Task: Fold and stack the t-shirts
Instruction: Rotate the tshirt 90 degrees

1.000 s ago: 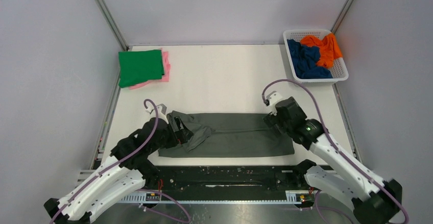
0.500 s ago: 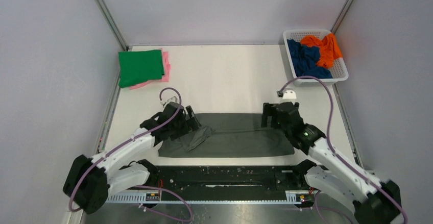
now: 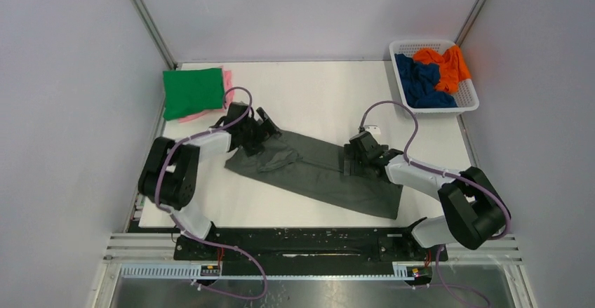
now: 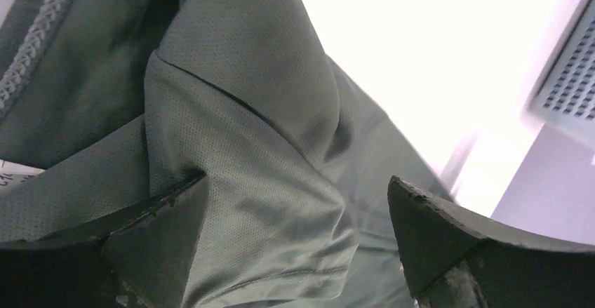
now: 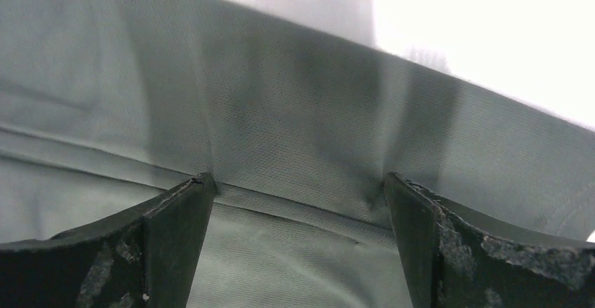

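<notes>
The dark grey t-shirt (image 3: pixel 316 175) lies folded into a long strip, slanting from upper left to lower right across the table. My left gripper (image 3: pixel 262 130) is open over its rumpled left end, and cloth fills the gap between the fingers in the left wrist view (image 4: pixel 298 180). My right gripper (image 3: pixel 352 161) is open with its fingertips (image 5: pixel 200 185) pressed on the strip's middle along a fold line (image 5: pixel 298 178). The green t-shirt (image 3: pixel 193 90) lies folded on the pink t-shirt (image 3: pixel 228 89) at the back left. The orange t-shirt (image 3: pixel 446 66) and navy t-shirt (image 3: pixel 419 82) lie crumpled in the basket.
The white lattice basket (image 3: pixel 469 102) stands at the back right corner. Metal frame posts rise at both back corners. A black rail (image 3: pixel 302 241) runs along the near edge. The folded stack lies close behind my left gripper.
My left arm has reached away from the near edge, and my right gripper has moved left. The grey shirt has slid with them and turned, its left end now close to the green stack.
</notes>
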Action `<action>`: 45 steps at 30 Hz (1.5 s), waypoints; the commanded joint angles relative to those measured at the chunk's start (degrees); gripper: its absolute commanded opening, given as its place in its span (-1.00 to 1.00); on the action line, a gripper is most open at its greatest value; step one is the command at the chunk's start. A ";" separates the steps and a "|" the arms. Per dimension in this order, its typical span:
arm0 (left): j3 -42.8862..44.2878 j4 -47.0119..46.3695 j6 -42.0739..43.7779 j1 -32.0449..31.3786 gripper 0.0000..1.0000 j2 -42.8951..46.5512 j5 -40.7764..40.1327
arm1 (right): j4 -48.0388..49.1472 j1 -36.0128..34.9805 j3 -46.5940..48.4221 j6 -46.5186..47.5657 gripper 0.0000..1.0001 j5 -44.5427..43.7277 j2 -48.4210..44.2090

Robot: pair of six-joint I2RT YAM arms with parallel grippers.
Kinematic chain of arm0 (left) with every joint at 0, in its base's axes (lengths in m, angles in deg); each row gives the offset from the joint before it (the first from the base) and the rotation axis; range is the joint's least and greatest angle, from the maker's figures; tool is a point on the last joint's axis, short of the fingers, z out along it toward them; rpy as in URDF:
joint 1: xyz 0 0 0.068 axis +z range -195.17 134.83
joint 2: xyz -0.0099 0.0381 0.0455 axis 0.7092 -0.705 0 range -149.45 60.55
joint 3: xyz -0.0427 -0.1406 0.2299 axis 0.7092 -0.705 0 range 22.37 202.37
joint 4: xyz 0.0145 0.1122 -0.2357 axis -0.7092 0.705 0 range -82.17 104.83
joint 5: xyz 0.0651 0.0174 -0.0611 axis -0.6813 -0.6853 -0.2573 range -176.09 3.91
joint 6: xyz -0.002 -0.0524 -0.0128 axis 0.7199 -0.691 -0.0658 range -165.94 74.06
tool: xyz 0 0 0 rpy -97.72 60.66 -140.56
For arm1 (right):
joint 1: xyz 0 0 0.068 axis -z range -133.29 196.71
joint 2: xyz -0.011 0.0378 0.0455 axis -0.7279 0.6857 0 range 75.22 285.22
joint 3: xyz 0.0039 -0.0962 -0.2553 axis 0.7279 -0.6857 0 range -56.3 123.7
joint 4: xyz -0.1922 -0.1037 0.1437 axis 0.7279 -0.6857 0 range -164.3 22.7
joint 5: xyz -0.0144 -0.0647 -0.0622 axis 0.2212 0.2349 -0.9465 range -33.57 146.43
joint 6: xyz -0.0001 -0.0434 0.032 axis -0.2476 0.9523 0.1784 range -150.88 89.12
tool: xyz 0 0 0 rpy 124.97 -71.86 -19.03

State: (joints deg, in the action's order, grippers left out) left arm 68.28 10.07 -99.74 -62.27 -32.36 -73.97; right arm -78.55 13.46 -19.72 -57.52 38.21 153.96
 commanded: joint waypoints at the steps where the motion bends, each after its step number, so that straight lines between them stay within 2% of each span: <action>1: 11.31 4.34 3.26 2.51 0.98 -12.69 0.96 | 1.28 0.06 3.37 -4.64 0.99 5.49 4.29; 5: 32.22 10.21 4.45 2.53 0.98 -25.04 3.55 | 6.28 -1.45 0.15 -10.19 0.99 15.71 4.06; 9: 51.99 14.86 -0.03 2.48 0.98 -38.99 10.16 | 6.82 -6.25 -2.45 -12.04 0.99 16.73 1.99; 13: 66.02 9.55 -8.85 0.73 0.98 -49.29 14.69 | 7.75 -13.81 -3.28 -12.03 0.99 16.81 1.86; 17: 83.80 5.94 -16.70 -1.46 0.98 -60.22 16.29 | 6.95 -22.90 -0.81 -9.83 0.99 16.54 2.41; 19: 88.56 -1.15 -21.94 -2.44 0.98 -64.42 17.11 | 6.61 -25.23 -0.32 -9.46 0.99 16.09 1.65; 22: 93.23 -3.57 -24.76 -2.72 0.98 -68.21 15.03 | 4.32 -27.31 -0.13 -8.54 0.99 15.00 -2.25; 24: 91.99 -5.76 -25.03 -2.59 0.98 -68.10 14.25 | 4.23 -28.73 -0.95 -6.49 0.99 15.54 -6.17; 26: 90.51 -7.51 -24.41 -2.43 0.98 -66.99 14.14 | 6.61 -29.05 -2.87 -5.21 0.99 20.35 -9.57; 29: 91.20 -8.70 -22.21 -2.63 0.98 -64.66 17.63 | 8.64 -29.35 -6.06 -6.36 0.99 25.58 -15.46; 32: 88.61 -5.69 -16.99 -3.20 0.98 -56.93 20.60 | 9.26 -29.43 -10.10 -7.70 0.99 25.58 -23.59; 35: 80.21 0.06 -8.31 -4.44 0.98 -44.70 22.08 | 8.68 -29.39 -13.33 -9.75 0.99 20.79 -32.19; 40: 61.77 12.69 5.68 -6.95 0.98 -20.84 14.11 | 2.59 -29.33 -14.90 -12.11 0.99 15.81 -40.55; 45: 37.84 16.55 12.18 -9.16 0.98 0.93 3.77 | -2.08 -29.35 -16.78 -12.08 0.99 11.84 -44.14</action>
State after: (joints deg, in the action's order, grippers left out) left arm 119.97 21.61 -96.59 -70.03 -45.51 -61.45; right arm -76.39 -15.55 -34.65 -68.47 55.30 112.02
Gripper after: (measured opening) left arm 0.989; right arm 0.993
